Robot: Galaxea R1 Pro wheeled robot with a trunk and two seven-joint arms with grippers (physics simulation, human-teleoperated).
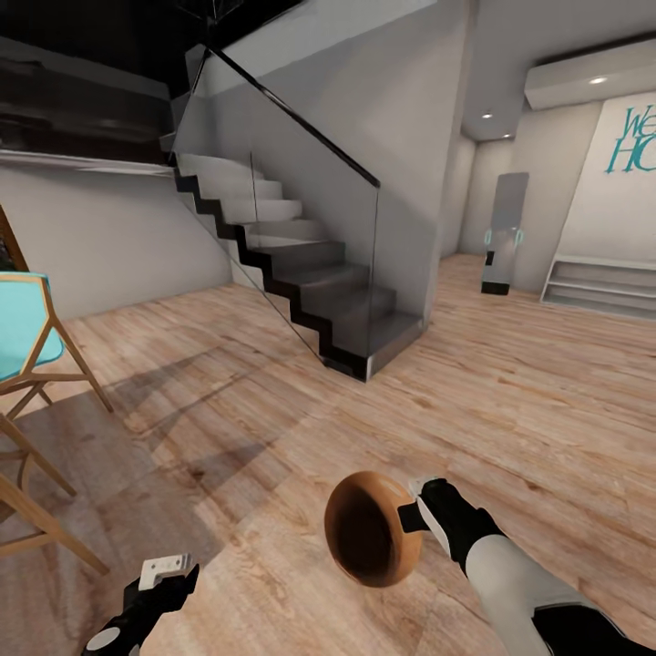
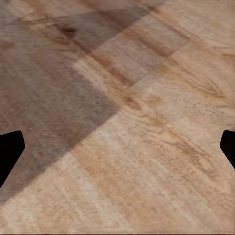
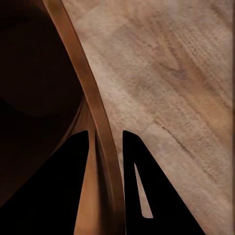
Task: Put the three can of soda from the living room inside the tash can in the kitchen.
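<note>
My right gripper [image 1: 412, 516] is shut on the rim of the tash can [image 1: 372, 528], which hangs above the wood floor low in the head view, tipped so its glossy copper-brown inside faces me. In the right wrist view the copper rim [image 3: 100, 132] runs between the two dark fingers [image 3: 147, 191], one inside the can and one outside. My left gripper [image 1: 167, 571] hangs at the lower left, open, its dark fingertips [image 2: 10, 152] far apart over bare floor with nothing between them. The soda cans are out of view.
A staircase with a glass balustrade [image 1: 301, 264] rises ahead at centre. A teal chair with wooden legs [image 1: 32, 337] stands at the left edge. A hallway with a white wall shelf [image 1: 601, 287] and a standing mirror [image 1: 506, 232] opens at the right. Light wood floor [image 1: 510, 392] spreads between.
</note>
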